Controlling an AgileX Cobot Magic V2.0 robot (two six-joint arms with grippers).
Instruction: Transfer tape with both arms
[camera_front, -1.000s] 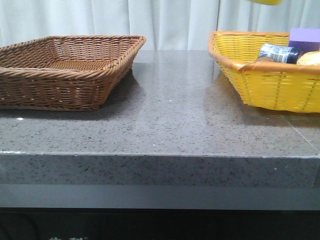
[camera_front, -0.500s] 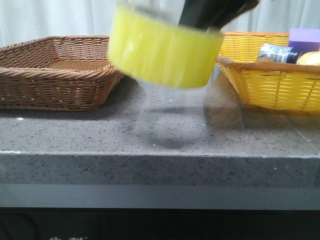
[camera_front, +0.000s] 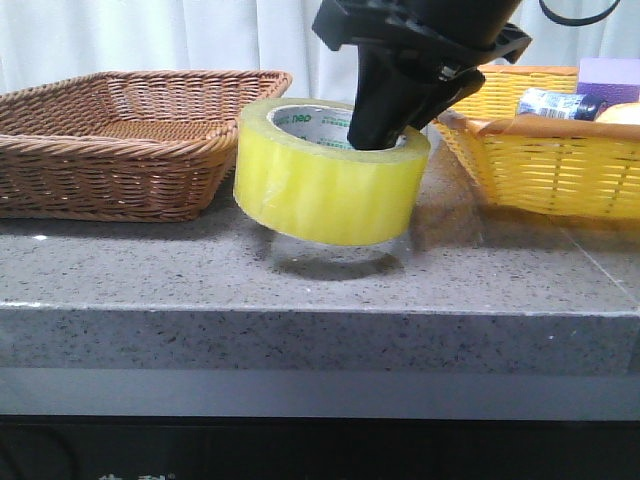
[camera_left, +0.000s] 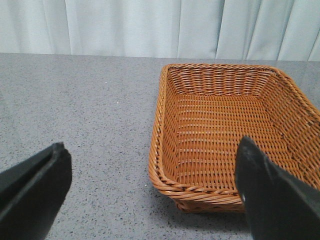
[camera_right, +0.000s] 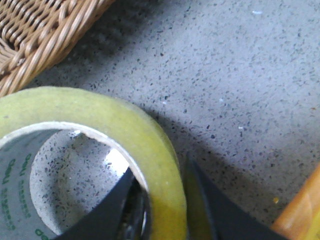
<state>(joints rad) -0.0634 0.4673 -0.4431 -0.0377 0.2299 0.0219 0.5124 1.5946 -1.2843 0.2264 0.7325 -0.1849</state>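
The tape (camera_front: 325, 190) is a wide yellow roll with a white core and green lettering. It hangs slightly tilted just above the grey table, between the two baskets. My right gripper (camera_front: 385, 125) comes down from above and is shut on the roll's wall, with one finger inside the core and one outside. In the right wrist view the tape (camera_right: 125, 130) fills the lower left, with the right gripper (camera_right: 162, 202) pinching its wall. My left gripper (camera_left: 152, 150) is open and empty above the table, beside the brown basket (camera_left: 160, 125). It does not show in the front view.
A brown wicker basket (camera_front: 150, 150) stands at the back left with nothing visible in it. A yellow basket (camera_front: 540, 170) at the back right holds a blue-labelled bottle (camera_front: 560, 103), a purple box (camera_front: 608, 78) and other items. The table's front edge (camera_front: 320, 310) runs close below the tape.
The right gripper has brought the tape into view from the upper right, then lowered it and moved it left, down close to the table between the baskets.
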